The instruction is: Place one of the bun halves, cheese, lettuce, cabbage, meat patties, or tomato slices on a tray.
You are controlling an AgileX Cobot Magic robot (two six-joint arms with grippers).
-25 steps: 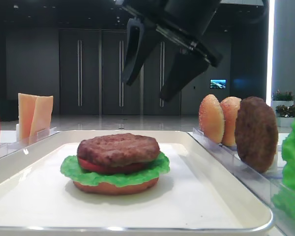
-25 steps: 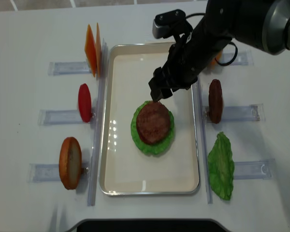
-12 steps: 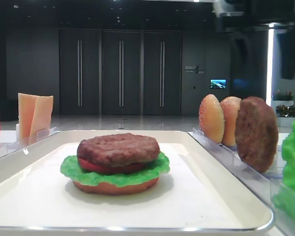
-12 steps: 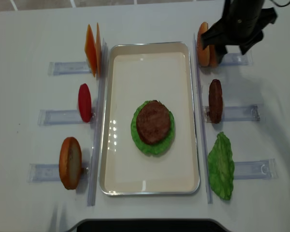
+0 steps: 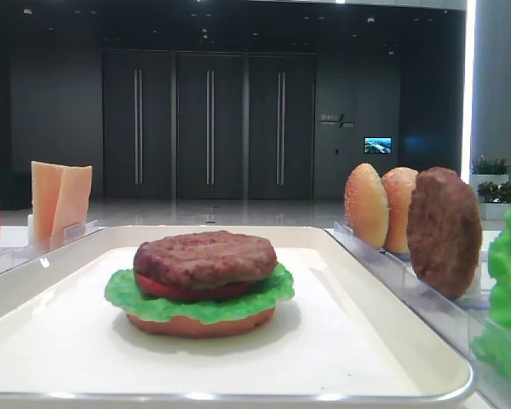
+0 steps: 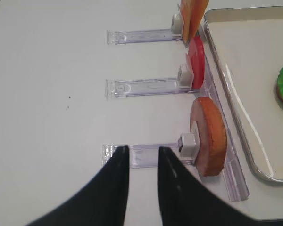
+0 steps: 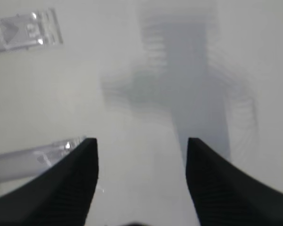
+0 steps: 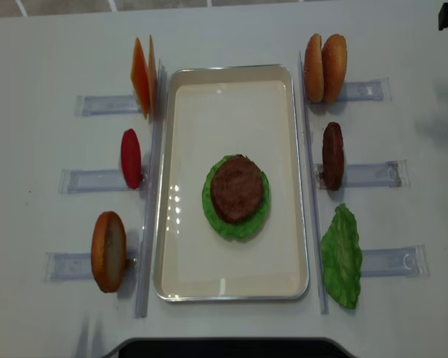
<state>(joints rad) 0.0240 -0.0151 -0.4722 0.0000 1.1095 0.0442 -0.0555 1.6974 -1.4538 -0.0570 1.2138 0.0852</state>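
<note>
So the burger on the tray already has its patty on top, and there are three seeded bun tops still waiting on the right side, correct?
Not quite. The meat patty does sit on top of the stack on the tray, but only two seeded bun halves wait on the right, standing side by side in their holder. The overhead view shows this most clearly.

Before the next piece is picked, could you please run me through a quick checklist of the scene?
1. Stack on tray intact, patty on top: ok.
2. Space above stack free of arms: ok.
3. Seeded buns upright in holder at the tray's far right: ok.
4. Cheese standing in its holder on the left: ok.
5. Right end effector empty, jaws apart over bare table: ok.
6. Left end effector jaws nearly together beside the bun base, holding nothing: ok.
</note>
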